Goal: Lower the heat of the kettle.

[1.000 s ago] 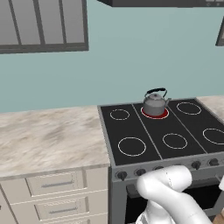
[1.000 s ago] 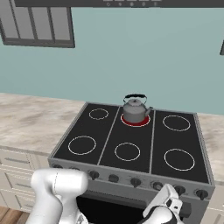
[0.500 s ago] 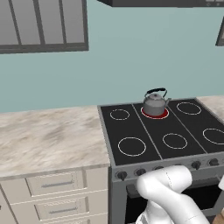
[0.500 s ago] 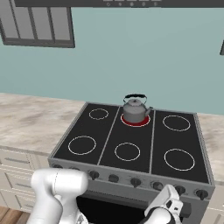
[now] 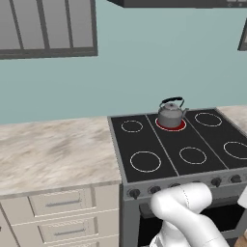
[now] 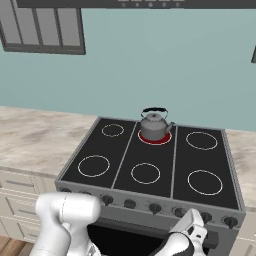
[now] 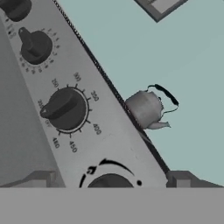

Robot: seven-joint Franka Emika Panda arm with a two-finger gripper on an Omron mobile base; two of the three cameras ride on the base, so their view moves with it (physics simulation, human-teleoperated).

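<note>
Bench: the marbled bench (image 5: pixel 48 149) lay left of the stove (image 5: pixel 169 159), with drawers (image 5: pixel 62 205) below.
Kettle: the grey kettle (image 5: pixel 170 114) stood on the middle rear burner (image 5: pixel 170 126), which glowed red; in the right base view the kettle (image 6: pixel 154 124) sat on the same red ring.
Knob row: a line of dark knobs (image 6: pixel 155 208) ran along the stove's front panel.
End effector: low in front of the stove, right of centre, near the knobs (image 6: pixel 192 235); in the hand view two grey finger tips (image 7: pixel 39 178) rose well apart with a knob (image 7: pixel 109 181) between them, so it looked spread, not clamped on anything.
Progress: judged early; the burner glowed, no knob was gripped, and the turn to lower heat was not yet made.
Hand view extras: a large dial (image 7: pixel 64 108) with temperature numbers and a smaller knob (image 7: pixel 35 46) beyond it, and the kettle (image 7: pixel 144 108) tilted past the panel edge; the base views lacked this dial detail.
Base view extras: all six burners and the wall cabinets (image 5: pixel 46 26).
</note>
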